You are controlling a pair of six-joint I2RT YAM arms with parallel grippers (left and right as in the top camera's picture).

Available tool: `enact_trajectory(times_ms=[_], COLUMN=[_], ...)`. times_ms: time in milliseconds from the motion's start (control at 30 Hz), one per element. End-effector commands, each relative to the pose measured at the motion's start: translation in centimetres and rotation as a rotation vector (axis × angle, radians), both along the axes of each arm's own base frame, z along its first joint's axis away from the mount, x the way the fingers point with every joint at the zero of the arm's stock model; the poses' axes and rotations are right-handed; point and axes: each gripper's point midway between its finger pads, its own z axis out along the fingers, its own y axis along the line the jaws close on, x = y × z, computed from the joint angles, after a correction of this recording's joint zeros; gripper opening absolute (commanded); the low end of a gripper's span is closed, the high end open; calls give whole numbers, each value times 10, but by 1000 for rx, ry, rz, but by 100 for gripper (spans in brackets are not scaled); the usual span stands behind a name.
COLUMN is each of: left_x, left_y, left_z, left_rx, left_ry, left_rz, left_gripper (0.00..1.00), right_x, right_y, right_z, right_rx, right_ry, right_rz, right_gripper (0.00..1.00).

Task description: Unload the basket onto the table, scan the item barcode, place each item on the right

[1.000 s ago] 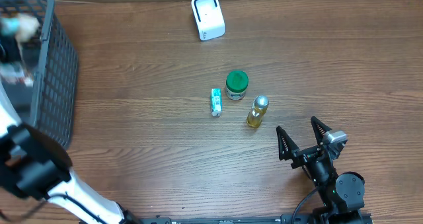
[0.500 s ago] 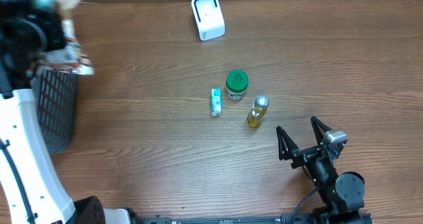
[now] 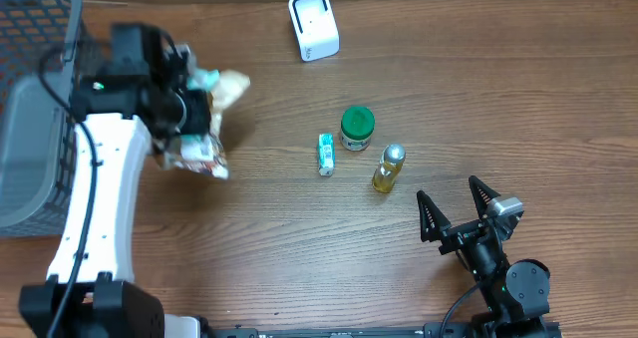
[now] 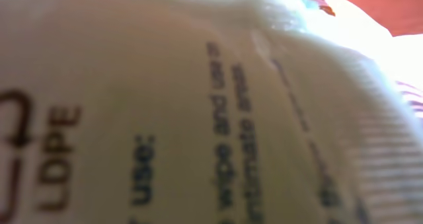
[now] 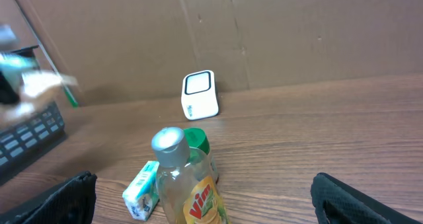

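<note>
A second ago my left arm was over the basket (image 3: 50,9) at the left edge. Now the left fingers (image 3: 185,110), clamped on the packet (image 3: 204,157), have swung it out over the surface, part-way to the scanner (image 3: 313,24) at the far edge. Scanning does not look close. The right fingers (image 3: 430,218) gape, empty. The left wrist view shows only blurred print — no barcode visible; only overhead shows how far the scanner still is.

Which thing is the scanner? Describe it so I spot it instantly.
Start at the far edge of the wooden table, by the cardboard wall. The scanner stands alone there: a white rounded box with a dark-outlined window, unlike the green-lidded jar, yellow bottle and small carton mid-table.
</note>
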Motion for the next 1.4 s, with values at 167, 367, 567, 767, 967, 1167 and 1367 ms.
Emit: enact_trajectory(times_ms=[167,367,567,767,967,1167,1367], left_x=[-32,-43,-49,-48,-40,-35,-30], left_y=[11,20,22,27,25,25,26], left_z=[-82,-118,-134,-143,-146,-155,-160], left_rx=[33,57,91,142,162,172,186], left_ry=[132,147,143,114,74,75,70], left_rz=[139,243,222,185,119,89,50], left_gripper=[14,17,18,22,31,43,76], right_x=[0,0,0,0,0,0,0], right_y=[0,1,0,0,0,0,0], right_z=[-3,-3,-3,-3,-3,-3,-3], right_rx=[-7,-7,-7,-7,-7,-7,-7], right_ry=[-2,-2,-2,-2,-2,-2,-2], right_rz=[-1,-1,-1,-1,-1,-1,-1], right_gripper=[100,100,100,100,100,100,100])
